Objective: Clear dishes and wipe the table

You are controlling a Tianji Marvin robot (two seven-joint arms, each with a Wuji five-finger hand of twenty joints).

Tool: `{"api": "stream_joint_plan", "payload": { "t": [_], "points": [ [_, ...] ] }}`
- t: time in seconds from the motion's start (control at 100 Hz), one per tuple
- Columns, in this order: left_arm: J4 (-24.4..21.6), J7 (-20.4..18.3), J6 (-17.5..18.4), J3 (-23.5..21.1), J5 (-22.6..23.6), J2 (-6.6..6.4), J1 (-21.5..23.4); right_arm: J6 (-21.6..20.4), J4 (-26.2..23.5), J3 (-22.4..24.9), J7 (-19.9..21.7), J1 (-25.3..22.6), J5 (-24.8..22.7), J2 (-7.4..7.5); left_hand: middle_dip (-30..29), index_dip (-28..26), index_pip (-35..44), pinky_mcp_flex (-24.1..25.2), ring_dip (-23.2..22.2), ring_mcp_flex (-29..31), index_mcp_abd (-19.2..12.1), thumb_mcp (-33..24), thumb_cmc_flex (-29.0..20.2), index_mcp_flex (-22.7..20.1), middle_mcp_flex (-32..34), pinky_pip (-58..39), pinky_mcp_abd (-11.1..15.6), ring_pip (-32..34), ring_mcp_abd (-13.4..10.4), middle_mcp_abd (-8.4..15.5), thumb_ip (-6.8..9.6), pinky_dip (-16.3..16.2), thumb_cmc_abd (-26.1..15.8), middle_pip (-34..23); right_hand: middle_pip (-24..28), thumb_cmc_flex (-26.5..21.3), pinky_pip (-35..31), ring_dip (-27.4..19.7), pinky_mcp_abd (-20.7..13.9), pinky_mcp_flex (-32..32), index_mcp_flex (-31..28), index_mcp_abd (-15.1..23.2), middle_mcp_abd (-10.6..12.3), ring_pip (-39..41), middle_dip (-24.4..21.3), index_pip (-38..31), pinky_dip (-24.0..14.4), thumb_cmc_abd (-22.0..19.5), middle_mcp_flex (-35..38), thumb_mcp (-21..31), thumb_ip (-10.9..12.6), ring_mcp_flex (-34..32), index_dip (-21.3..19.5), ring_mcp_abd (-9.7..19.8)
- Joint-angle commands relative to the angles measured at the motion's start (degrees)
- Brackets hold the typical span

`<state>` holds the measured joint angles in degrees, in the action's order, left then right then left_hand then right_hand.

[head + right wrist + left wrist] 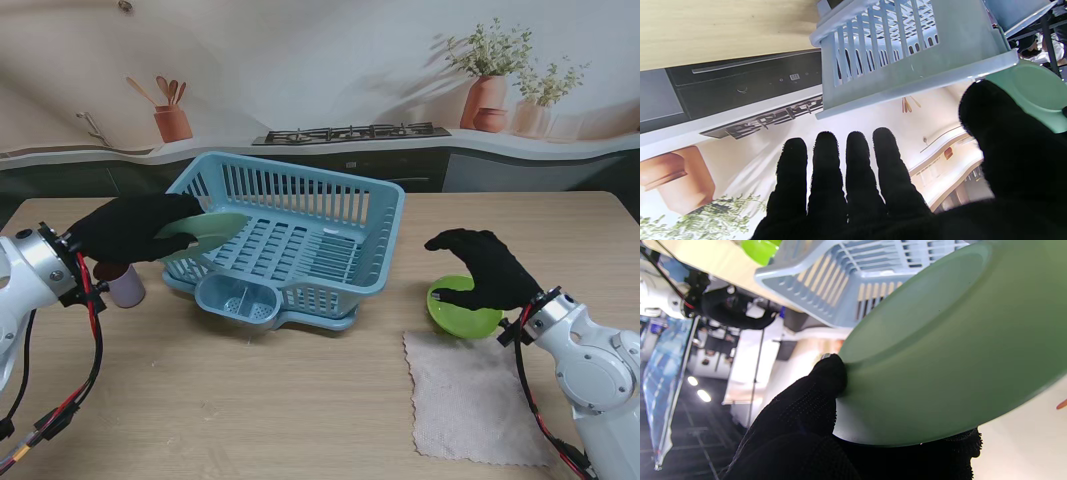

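Plate (205,233), smooth pale green, pinched in left hand (130,226) over slatted blue plastic rack (300,240); right hand (485,268) spread, empty, above lime bowl (462,310).

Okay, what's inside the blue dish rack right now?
The dish rack shows bare slats; the pale green plate, held by the left hand, overlaps its left edge and hides that corner. Its front cup compartment looks empty.

Stand camera looks down over the table (300,400); both wrist cameras, inverted and close, share the rack (300,235).
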<state>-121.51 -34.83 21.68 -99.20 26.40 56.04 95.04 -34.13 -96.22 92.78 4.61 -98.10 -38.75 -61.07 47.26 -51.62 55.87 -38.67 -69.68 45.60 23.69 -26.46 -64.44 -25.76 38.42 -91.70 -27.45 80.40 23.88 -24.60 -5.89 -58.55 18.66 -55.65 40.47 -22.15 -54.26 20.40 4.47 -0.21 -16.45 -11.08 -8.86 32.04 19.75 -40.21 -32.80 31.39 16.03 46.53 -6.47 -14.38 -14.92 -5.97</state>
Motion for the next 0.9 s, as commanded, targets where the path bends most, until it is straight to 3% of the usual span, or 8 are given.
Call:
{"api": "stream_joint_plan", "payload": {
  "t": [0.0, 0.51, 0.89],
  "points": [
    [-0.15, -0.78, -0.33, 0.49, -0.24, -0.17, -0.66, -0.74, -1.58, -0.11, 1.25, 0.97, 0.26, 0.39, 0.60, -2.73, 7.73, -2.15, 0.50, 0.47, -10.27, -7.55, -8.36, -1.43, 0.71, -6.81, 1.64, 2.29, -0.34, -1.72, 5.68, 0.67, -2.95, -1.28, -1.19, 0.67, 1.56, -0.72, -2.63, -1.13, 0.91, 0.18, 0.77, -1.54, -0.80, 0.91, 0.87, 1.37, -2.12, 1.42, 0.95, 2.52, 0.66, 1.77],
    [0.89, -3.25, -3.01, 4.92, -2.06, -0.50, -4.92, 1.27, -6.41, -3.88, 8.93, 5.47, 6.04, 1.51, 0.54, -2.84, 7.81, -2.11, 0.57, 0.50, -10.60, -7.54, -8.19, -1.60, 0.83, -6.82, 1.84, 2.31, -0.54, -1.45, 5.86, 0.66, -3.04, -1.38, -1.88, 0.89, 2.90, -1.05, -2.49, -0.67, 0.75, 0.17, 0.74, -2.15, -1.03, 1.52, 0.93, 1.18, -2.05, 1.60, 1.02, 2.44, 0.60, 1.79],
    [1.69, -3.68, -4.32, 7.29, -3.22, -0.47, -7.08, 4.37, -9.75, -7.97, 11.99, 8.37, 8.94, 1.81, 0.45, -2.85, 7.79, -2.26, 0.70, 0.80, -10.80, -7.57, -7.97, -1.62, 0.89, -6.99, 2.30, 2.29, -0.81, -1.26, 6.02, 0.73, -3.12, -1.42, -2.05, 1.03, 2.90, -1.08, -2.32, -0.49, 0.70, 0.18, 0.72, -2.21, -1.04, 1.92, 0.83, 1.19, -2.02, 1.55, 1.00, 2.29, 0.41, 1.65]
  ]
}}
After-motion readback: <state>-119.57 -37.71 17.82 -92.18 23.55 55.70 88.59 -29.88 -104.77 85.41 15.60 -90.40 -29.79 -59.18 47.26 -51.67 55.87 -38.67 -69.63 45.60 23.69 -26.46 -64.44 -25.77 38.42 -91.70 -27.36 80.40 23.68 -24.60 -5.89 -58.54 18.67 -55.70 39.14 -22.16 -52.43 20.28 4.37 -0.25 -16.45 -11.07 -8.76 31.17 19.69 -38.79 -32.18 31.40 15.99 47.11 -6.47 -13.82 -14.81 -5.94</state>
